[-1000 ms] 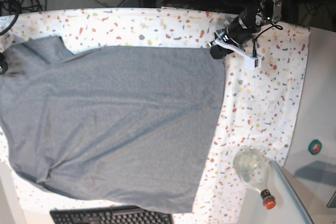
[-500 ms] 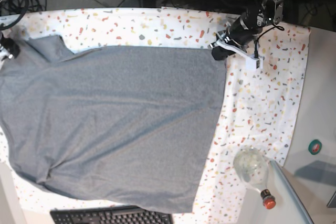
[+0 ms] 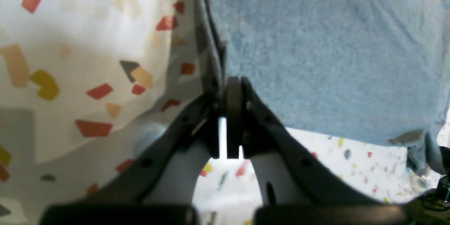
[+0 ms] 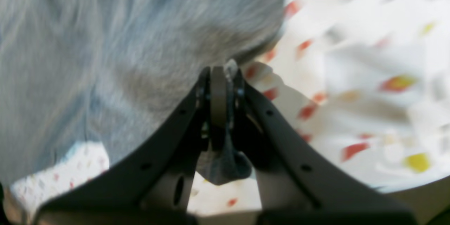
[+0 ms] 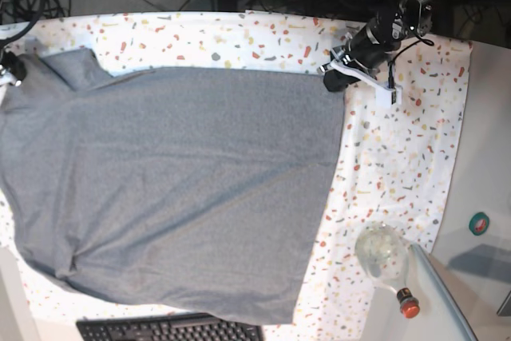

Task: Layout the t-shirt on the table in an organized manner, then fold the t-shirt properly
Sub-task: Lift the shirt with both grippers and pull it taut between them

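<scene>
On the table (image 5: 415, 141), bottle (image 5: 386, 259) and keyboard (image 5: 169, 330) flank the t-shirt (image 5: 176, 189).

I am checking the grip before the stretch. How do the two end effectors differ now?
The left end effector pinches the t-shirt at a hem corner; the right end effector pinches it near the sleeve. The left view is sharp; the right view is blurred. Both are shut on the t-shirt.

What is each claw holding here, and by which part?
Both hold the t-shirt. The left claw pinches its hem corner; the right claw pinches fabric at the opposite, sleeve end; the exact spot is blurred.
</scene>
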Available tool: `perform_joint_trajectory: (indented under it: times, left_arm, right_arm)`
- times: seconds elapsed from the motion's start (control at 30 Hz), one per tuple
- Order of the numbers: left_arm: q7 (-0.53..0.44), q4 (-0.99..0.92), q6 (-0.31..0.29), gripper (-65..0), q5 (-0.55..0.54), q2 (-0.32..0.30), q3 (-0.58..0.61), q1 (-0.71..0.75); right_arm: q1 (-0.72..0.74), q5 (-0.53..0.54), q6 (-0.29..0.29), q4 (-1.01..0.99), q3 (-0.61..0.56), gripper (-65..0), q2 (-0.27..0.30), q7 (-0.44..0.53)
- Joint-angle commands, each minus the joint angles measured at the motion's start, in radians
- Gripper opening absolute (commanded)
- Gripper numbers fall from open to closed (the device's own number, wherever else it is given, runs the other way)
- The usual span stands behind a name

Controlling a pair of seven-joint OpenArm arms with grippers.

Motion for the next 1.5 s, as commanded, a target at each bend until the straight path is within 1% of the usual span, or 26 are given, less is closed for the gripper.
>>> perform_joint_trajectory:
  times: [0.0, 0.03, 0.1, 0.17, 0.2, 0.23, 0.3, 0.37, 0.4, 0.5, 0.57, 0.63, 0.77, 0.97, 1.1, 1.3, 1.37, 1.47]
  left_arm:
    - [-0.015, 0.053, -0.004, -65.0, -0.010, -0.006, -0.007, 0.024]
    - [-0.015, 0.089, 0.003, -65.0, -0.008, -0.006, -0.017, 0.041]
    - [-0.015, 0.167, 0.045, -65.0, -0.008, -0.003, -0.045, 0.090]
    - [-0.015, 0.230, 0.069, -65.0, -0.008, -0.002, -0.063, 0.122]
    - [-0.015, 0.262, 0.077, -65.0, -0.008, -0.002, -0.069, 0.134]
    - [-0.015, 0.286, 0.085, -65.0, -0.008, -0.003, -0.073, 0.137]
    - [-0.014, 0.308, 0.102, -65.0, -0.008, -0.006, -0.066, 0.130]
    - [-0.012, 0.303, 0.118, -65.0, -0.005, -0.006, -0.049, 0.082]
    - [-0.006, 0.294, 0.129, -65.0, -0.004, -0.008, -0.037, 0.056]
    - [0.063, 0.239, 0.161, -65.0, -0.004, -0.014, -0.019, -0.055]
    - [0.108, 0.178, 0.171, -65.0, -0.008, -0.014, -0.003, -0.139]
    - [0.120, 0.121, 0.171, -65.0, -0.010, -0.012, 0.006, -0.200]
    - [0.120, 0.033, 0.171, -65.0, -0.010, -0.012, 0.036, -0.302]
    - [0.120, -0.066, 0.171, -65.0, -0.012, -0.011, 0.035, -0.409]
    - [0.118, -0.132, 0.171, -65.0, -0.012, -0.011, 0.033, -0.458]
    - [0.112, -0.198, 0.171, -65.0, -0.010, -0.011, 0.030, -0.512]
    - [0.072, -0.217, 0.171, -65.0, -0.005, -0.011, 0.040, -0.524]
    - [0.003, -0.260, 0.171, -65.0, -0.004, -0.011, 0.043, -0.539]
  right_arm:
    - [-0.009, 0.017, 0.006, 0.048, 0.006, -65.0, 0.022, 0.000]
    - [-0.017, 0.017, 0.004, 0.079, 0.006, -65.0, 0.007, -0.016]
    - [-0.036, 0.011, 0.001, 0.180, 0.006, -65.0, -0.027, -0.040]
    - [-0.061, 0.009, -0.005, 0.277, 0.006, -65.0, -0.047, -0.062]
    - [-0.067, 0.009, -0.025, 0.321, 0.001, -65.0, -0.056, -0.077]
    - [-0.066, 0.009, -0.060, 0.356, -0.002, -65.0, -0.059, -0.088]
    - [-0.055, 0.009, -0.114, 0.395, -0.007, -65.0, -0.061, -0.089]
    - [-0.009, 0.008, -0.137, 0.392, -0.014, -65.0, -0.054, -0.097]
    - [0.013, 0.008, -0.139, 0.381, -0.030, -65.0, -0.051, -0.097]
    - [0.083, -0.018, -0.142, 0.324, -0.099, -65.0, -0.007, -0.094]
    - [0.149, -0.055, -0.142, 0.266, -0.134, -65.0, 0.001, -0.091]
    - [0.217, -0.107, -0.142, 0.211, -0.152, -65.0, 0.002, -0.089]
    - [0.346, -0.207, -0.140, 0.100, -0.155, -65.0, 0.001, -0.077]
    - [0.488, -0.347, -0.140, -0.061, -0.157, -65.0, 0.002, 0.007]
    - [0.551, -0.427, -0.137, -0.156, -0.157, -65.0, 0.002, 0.081]
    - [0.608, -0.443, -0.137, -0.250, -0.158, -65.0, 0.004, 0.181]
    - [0.634, -0.443, -0.137, -0.305, -0.168, -65.0, 0.019, 0.216]
    - [0.674, -0.443, -0.140, -0.405, -0.264, -65.0, 0.044, 0.268]
